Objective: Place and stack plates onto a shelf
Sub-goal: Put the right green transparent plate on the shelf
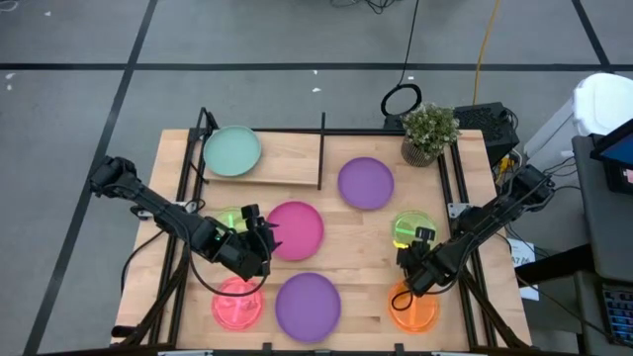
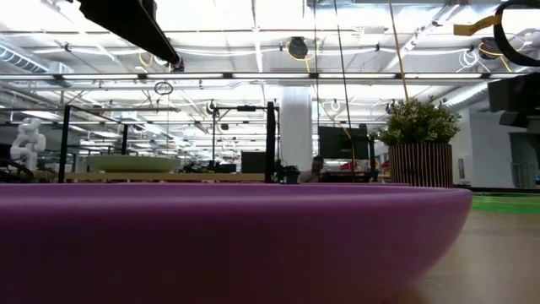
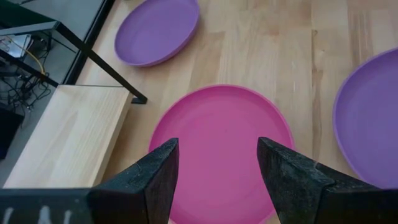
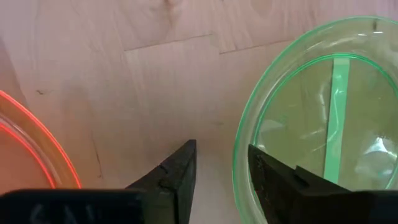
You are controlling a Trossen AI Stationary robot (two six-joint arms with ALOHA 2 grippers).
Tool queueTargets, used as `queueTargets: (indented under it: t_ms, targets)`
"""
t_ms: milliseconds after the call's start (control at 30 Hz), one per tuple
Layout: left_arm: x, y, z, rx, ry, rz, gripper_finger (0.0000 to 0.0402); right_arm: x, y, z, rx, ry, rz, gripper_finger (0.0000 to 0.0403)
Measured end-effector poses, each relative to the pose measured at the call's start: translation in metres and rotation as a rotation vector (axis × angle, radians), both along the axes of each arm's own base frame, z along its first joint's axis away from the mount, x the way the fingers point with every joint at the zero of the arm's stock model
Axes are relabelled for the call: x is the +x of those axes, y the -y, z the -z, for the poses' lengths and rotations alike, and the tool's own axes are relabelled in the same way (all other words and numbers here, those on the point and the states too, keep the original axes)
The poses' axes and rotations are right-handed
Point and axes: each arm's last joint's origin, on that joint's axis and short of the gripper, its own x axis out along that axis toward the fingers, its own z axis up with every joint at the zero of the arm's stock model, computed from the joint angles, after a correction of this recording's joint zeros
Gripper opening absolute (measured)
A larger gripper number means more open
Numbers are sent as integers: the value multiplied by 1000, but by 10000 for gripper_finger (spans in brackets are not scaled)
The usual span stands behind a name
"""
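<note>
Purple plate [image 2: 228, 232] fills the low view at the table's front edge. Mint plate [image 1: 231, 150] lies on the shelf [image 1: 287, 163]. Magenta plate [image 3: 219, 149] lies on the table, just beside the shelf; left gripper [image 3: 217, 171] hovers open above it. Right gripper [image 4: 221, 168], open, straddles the rim of the green plate [image 4: 323, 118], near the orange plate [image 4: 31, 143].

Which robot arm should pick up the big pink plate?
The left one, probably. Its open hand already hovers over the pink plate, near the shelf. The right hand sits by the small green plate.
</note>
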Motion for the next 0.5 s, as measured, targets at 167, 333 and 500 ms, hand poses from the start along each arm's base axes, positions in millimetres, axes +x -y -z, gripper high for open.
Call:
queueTargets:
  t_ms: [167,333,500]
  targets:
    - [0,0,0,-1,-1,0,223,0,0,0,1,-2,-4,97]
    - [0,0,0,-2,-1,0,223,-1,1,1,-8,-11,-7,63]
    - [0,0,0,-3,-1,1,223,-1,1,1,-13,-12,-4,26]
